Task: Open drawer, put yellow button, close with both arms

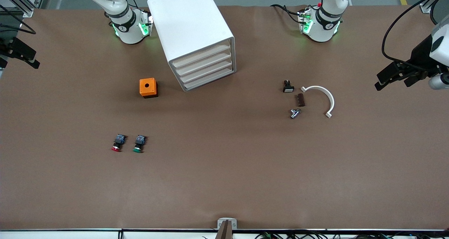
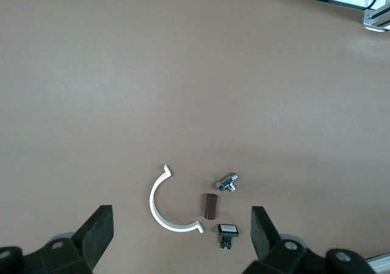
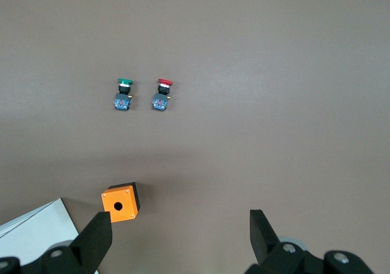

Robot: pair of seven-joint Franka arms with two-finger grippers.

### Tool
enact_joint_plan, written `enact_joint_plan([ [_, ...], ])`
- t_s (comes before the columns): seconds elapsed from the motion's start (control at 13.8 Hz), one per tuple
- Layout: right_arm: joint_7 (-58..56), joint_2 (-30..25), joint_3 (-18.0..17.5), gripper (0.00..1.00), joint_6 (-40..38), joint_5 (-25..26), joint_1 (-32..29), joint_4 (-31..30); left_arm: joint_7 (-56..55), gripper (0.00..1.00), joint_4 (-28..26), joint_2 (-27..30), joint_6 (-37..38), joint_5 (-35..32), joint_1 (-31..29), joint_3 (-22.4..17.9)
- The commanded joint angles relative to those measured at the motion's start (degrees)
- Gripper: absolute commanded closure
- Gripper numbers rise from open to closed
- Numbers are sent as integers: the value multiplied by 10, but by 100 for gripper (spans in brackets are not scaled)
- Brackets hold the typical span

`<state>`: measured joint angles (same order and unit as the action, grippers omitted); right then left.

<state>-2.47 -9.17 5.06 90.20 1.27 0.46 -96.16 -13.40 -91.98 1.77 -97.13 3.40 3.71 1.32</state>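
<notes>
Item: the drawer (image 1: 202, 57), uppermost of four in the white cabinet (image 1: 189, 21). It looks shut, flush with the three below. The cabinet stands skewed between the arm bases, with its front turned toward the front camera and the left arm's end.

Item: yellow button. None shows in any view (the orange box (image 1: 148, 87) with a hole in its lid is a housing, not a cap).

Item: red button (image 1: 117, 143) and green button (image 1: 139, 144). They lie side by side, nearer the front camera than the box.

Item: white half-ring (image 1: 322, 98), a brown block (image 1: 300, 100), a metal fitting (image 1: 294, 113) and a white-capped switch (image 1: 288, 87). They are clustered toward the left arm's end.

Item: left gripper (image 2: 181, 216), fingers apart and empty, over the left arm's end of the table.

Item: right gripper (image 3: 180, 222), likewise apart and empty, over the right arm's end.

Handling note, as a judgement: catch only the top tray's lip, pull along the cabinet's skewed axis, and steady the cabinet with the other arm. Find the yellow cap before committing.
</notes>
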Motion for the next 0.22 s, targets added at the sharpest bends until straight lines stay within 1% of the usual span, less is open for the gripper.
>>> enact_joint_plan([
  [0.0,1,-14,-6,0,2,8,-6,-15,6,1,9,0,12,-13,4,-3],
  [0.15,2,-14,-6,0,5,4,-8,-15,6,1,10,0,12,-13,4,-2],
])
